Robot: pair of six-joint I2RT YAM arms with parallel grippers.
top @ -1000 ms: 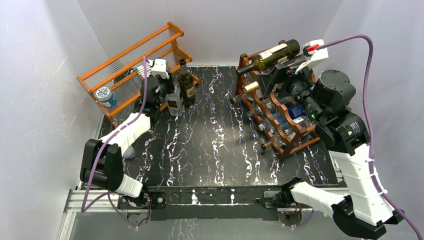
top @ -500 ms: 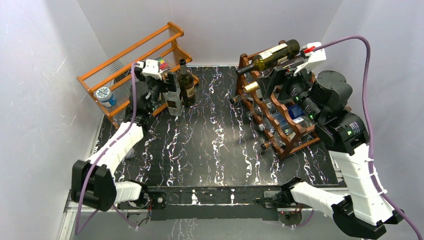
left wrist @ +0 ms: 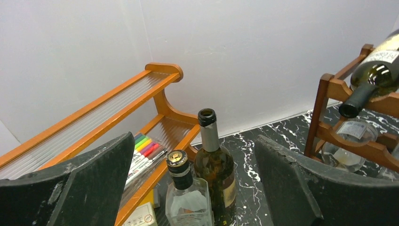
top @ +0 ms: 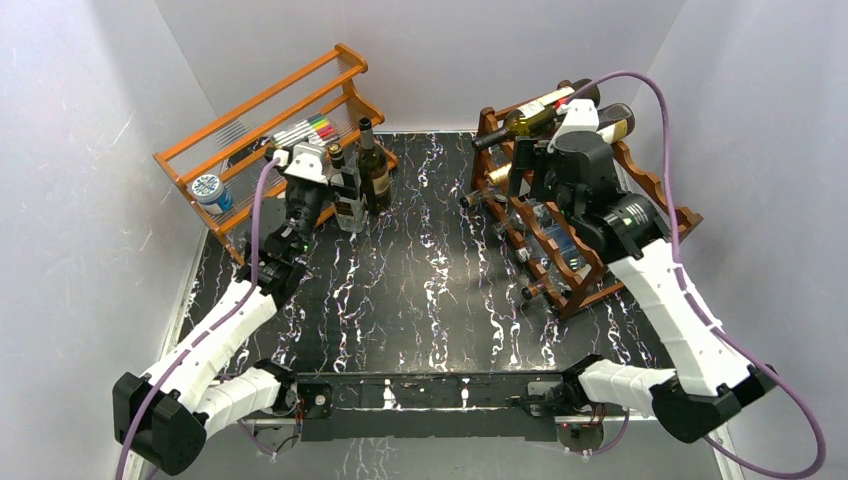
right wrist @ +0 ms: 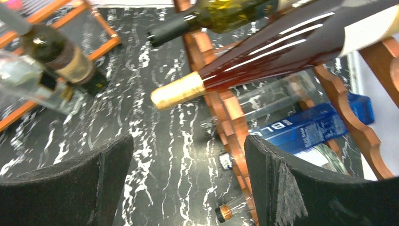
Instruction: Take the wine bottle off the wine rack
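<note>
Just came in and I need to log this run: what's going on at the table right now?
Two robot arms work over a black marbled table. The right gripper, jaws open, hovers at the dark wine rack, facing a gold-capped bottle lying in it; it grips nothing yet. The left gripper, also open, points at a dark wine bottle and a clear bottle standing upright beside the orange rack.
</note>
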